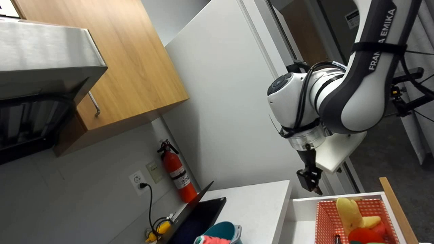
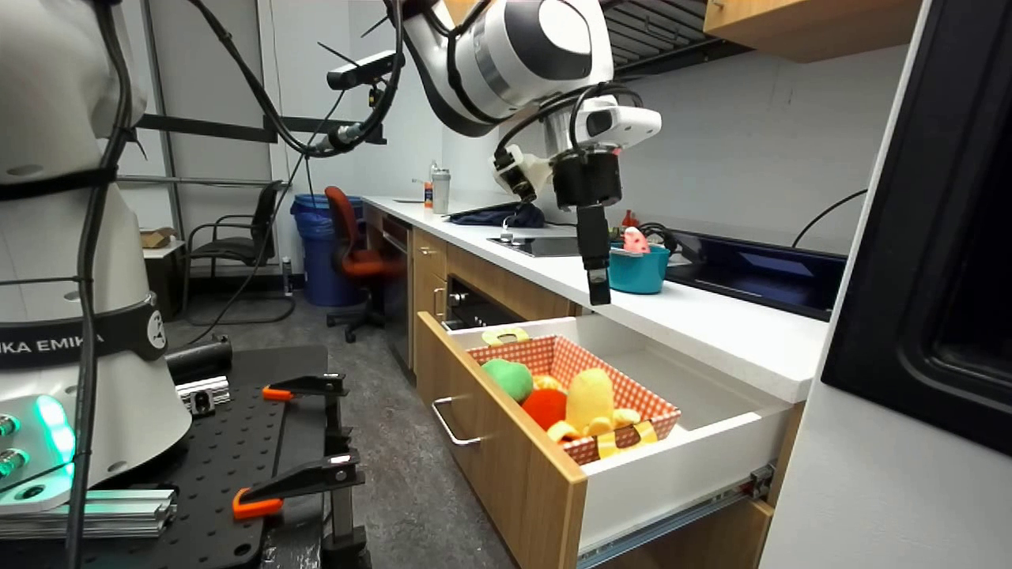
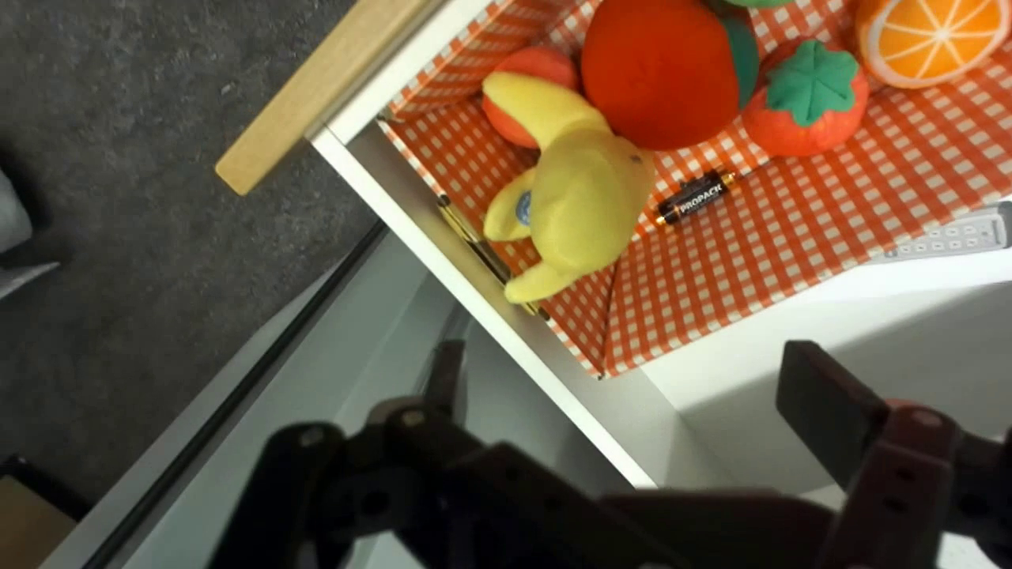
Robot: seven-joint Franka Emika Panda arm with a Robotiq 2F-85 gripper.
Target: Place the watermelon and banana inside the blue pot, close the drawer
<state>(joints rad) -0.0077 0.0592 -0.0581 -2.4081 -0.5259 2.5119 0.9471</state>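
The watermelon (image 2: 635,241) is already in the blue pot (image 2: 637,273) on the far counter (image 2: 735,340); the banana (image 3: 589,201), inside the near, open drawer's (image 2: 510,462) basket (image 3: 759,269), and closing remain. The tool (image 3: 624,371) hangs spread, empty.

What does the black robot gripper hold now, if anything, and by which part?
Nothing is held: the black two-finger gripper stands open, its jaws apart and empty.
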